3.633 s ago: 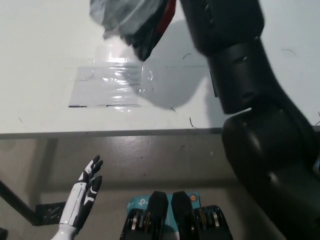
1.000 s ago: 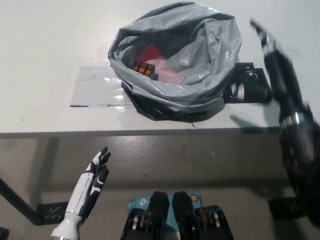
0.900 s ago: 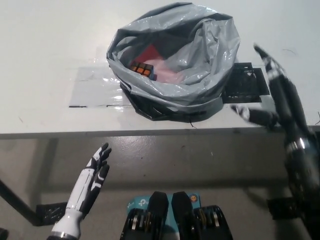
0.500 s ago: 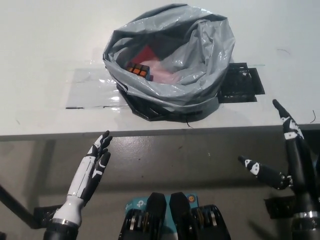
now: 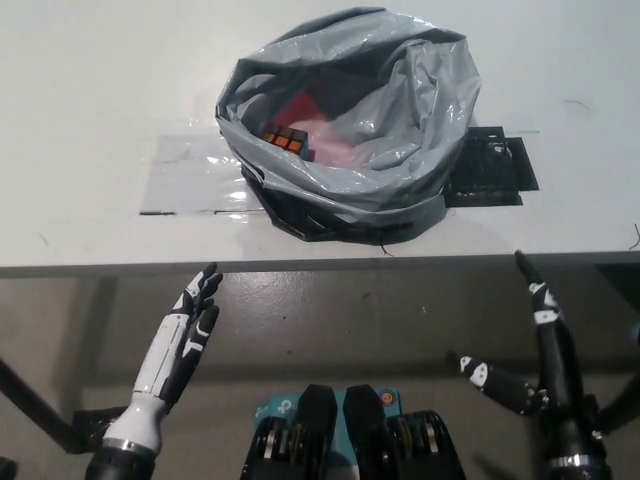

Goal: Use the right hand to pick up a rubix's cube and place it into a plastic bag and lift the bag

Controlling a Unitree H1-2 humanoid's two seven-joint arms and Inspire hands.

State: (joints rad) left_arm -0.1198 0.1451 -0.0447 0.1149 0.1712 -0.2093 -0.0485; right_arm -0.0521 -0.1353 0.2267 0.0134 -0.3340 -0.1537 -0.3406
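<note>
Cube [image 5: 283,139] sits inside bag [image 5: 400,120] on surface [image 5: 90,120]. Both hands below the edge, empty, fingers spread: left hand [image 5: 185,335], right hand [image 5: 535,365]. No lift visible now.

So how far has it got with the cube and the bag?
The rubix's cube already lies inside the open plastic bag, which sits on the table. Nothing is in hand: the right hand and left hand hang open below the table edge. Whether a lift remains, this view cannot say.
</note>
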